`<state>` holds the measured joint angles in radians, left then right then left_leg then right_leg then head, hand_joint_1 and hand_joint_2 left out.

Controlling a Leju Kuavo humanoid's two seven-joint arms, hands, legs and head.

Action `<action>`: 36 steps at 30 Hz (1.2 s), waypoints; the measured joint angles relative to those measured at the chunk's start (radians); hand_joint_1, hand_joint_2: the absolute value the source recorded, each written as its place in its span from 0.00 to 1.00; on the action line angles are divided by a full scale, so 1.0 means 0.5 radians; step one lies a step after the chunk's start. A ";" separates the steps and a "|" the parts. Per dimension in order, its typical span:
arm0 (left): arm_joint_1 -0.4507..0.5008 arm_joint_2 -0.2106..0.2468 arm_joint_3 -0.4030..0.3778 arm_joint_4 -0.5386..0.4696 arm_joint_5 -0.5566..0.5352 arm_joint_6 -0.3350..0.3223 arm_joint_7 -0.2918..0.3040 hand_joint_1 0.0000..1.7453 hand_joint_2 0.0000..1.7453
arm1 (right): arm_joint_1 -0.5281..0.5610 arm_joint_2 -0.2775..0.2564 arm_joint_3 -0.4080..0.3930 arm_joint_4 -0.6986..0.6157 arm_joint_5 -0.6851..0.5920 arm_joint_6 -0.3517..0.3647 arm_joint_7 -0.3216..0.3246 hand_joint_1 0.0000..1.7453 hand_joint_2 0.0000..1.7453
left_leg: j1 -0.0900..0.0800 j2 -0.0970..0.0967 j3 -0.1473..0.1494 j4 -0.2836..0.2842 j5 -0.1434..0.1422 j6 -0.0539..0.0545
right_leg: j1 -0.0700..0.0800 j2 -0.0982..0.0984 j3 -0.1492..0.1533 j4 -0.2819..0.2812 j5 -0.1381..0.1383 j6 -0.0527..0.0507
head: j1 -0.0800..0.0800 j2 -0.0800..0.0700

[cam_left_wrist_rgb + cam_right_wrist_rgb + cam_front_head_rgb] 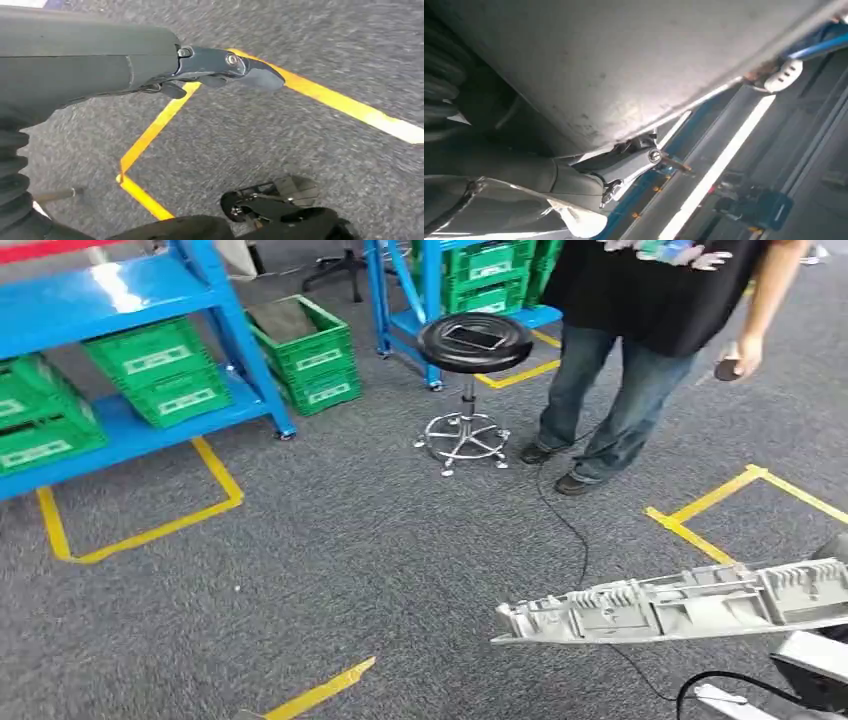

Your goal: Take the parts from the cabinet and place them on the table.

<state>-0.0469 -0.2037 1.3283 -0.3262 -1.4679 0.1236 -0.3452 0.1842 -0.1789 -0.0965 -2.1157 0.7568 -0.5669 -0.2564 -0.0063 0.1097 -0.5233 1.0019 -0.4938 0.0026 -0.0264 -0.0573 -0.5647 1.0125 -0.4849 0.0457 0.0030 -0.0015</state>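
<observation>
The right robot hand [624, 165] held a long grey part [680, 602] level above the carpet [380, 560], the part reaching out to the hand's left, its pale underside pressed against the fingers [644, 157]. The left robot hand [220, 70] hung over the carpet near a yellow tape line [150, 135], holding nothing, though I could not tell how far its fingers were spread. Well ahead of the part stood a person [640, 350], a stool [472, 345], and blue shelves [110, 295] with green crates [160, 370].
</observation>
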 joint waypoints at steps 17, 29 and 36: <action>-0.007 0.018 0.000 0.041 0.006 0.014 -0.008 0.00 1.00 | -0.201 -0.008 0.098 -0.090 0.024 -0.057 -0.017 1.00 1.00 | -0.009 -0.343 -0.010 0.011 -0.008 0.061 | 0.008 0.394 -0.097 -0.006 0.099 -0.013 | -0.010 0.000; -0.006 0.017 0.000 0.050 0.011 0.014 -0.011 0.00 1.00 | -0.308 -0.031 0.207 -0.105 0.093 -0.079 0.037 1.00 1.00 | -0.003 -0.030 -0.012 0.000 -0.003 0.010 | 0.003 -0.062 -0.011 0.003 0.009 0.030 | 0.024 0.000; -0.010 0.017 0.000 0.050 0.011 0.013 -0.011 0.00 1.00 | -0.309 -0.037 0.232 -0.106 0.106 -0.098 0.043 1.00 1.00 | 0.019 -0.172 -0.106 0.277 -0.207 -0.052 | 0.002 0.104 -0.055 0.009 0.039 -0.069 | 0.006 0.000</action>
<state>-0.0520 -0.1953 1.3283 -0.3010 -1.4622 0.1301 -0.3510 0.0299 -0.1972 0.0195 -2.1687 0.8099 -0.6161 -0.2350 0.0030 0.0237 -0.5762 1.1403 -0.5972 -0.0232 -0.0251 -0.0055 -0.5921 1.0168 -0.4652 0.0111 0.0061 -0.0015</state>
